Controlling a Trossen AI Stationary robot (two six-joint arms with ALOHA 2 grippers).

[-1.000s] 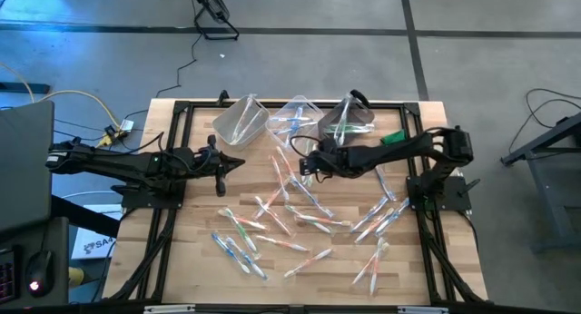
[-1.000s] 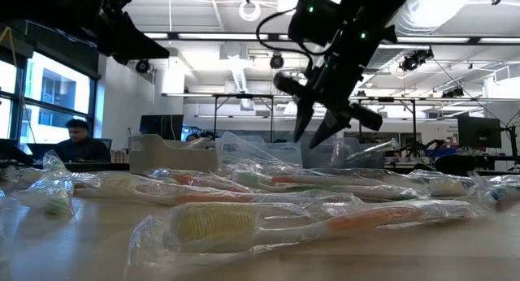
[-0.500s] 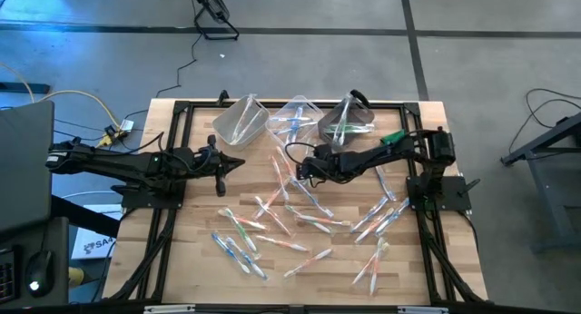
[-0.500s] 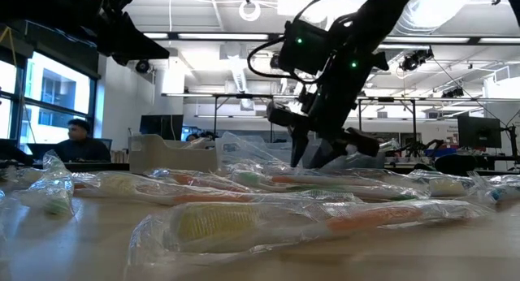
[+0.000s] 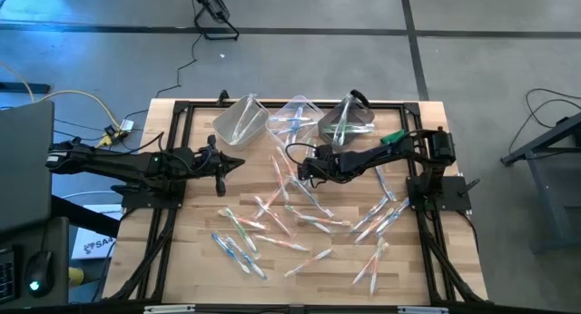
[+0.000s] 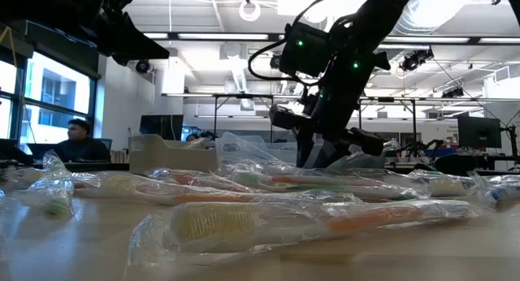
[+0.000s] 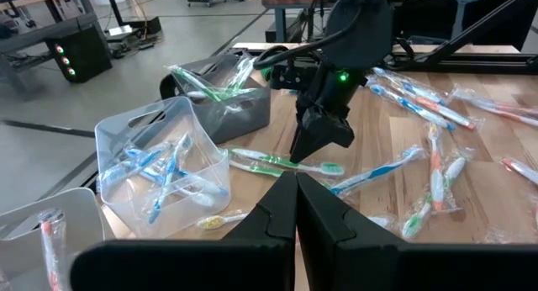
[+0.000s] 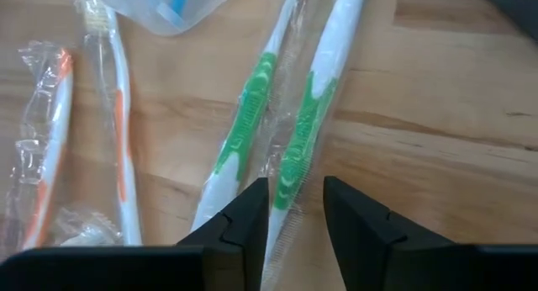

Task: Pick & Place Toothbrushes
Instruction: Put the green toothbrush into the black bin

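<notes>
1. The right gripper (image 8: 296, 208) had come down from its raised position a second before and sat low over the table; its fingers (image 8: 244, 219) had narrowed but stood apart, straddling a green-handled toothbrush (image 8: 304, 135) in its clear wrapper, not yet clamped on it.

2. In the high view the right gripper (image 5: 306, 166) lay just right of the frame's centre, having lowered without sliding along the boards; this read as the closing phase of a pick, with the grasp nearly made but no lift begun.

3. The target was white with a green grip, lying flat on the wooden table (image 5: 427, 269); a second green toothbrush (image 8: 239, 131) lay just beside it, almost parallel, close enough to be caught too.

4. Two orange-handled toothbrushes (image 8: 50, 148) lay at the left of the right wrist frame, well apart from the fingers.

5. Loose toothbrushes (image 5: 300, 225) were scattered across the centre and lower half of the high frame; three plastic bins (image 5: 295, 119) stood along the top edge, already holding some.

6. The left gripper (image 5: 234, 164) waited at centre left, unchanged, its fingers together and empty.
</notes>
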